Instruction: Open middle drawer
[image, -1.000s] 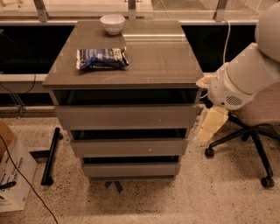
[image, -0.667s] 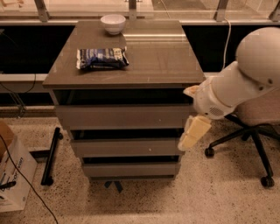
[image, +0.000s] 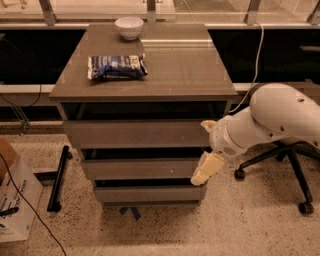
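A grey-brown cabinet with three handleless drawers stands in the middle of the camera view. The middle drawer (image: 140, 169) has a flat front with a tiny pale dot and sits shut between the top drawer (image: 135, 134) and the bottom drawer (image: 147, 194). My gripper (image: 204, 171), cream-coloured on a white arm, hangs at the right end of the middle drawer's front, pointing down and left. It holds nothing that I can see.
A blue snack bag (image: 117, 66) and a white bowl (image: 129, 27) lie on the cabinet top (image: 185, 70). An office chair base (image: 295, 175) stands at the right. A cardboard box (image: 12, 200) and a black bar (image: 59, 177) are on the floor at the left.
My arm has swung left and lower. The gripper has come from beside the cabinet's right side to the right end of the middle drawer's front.
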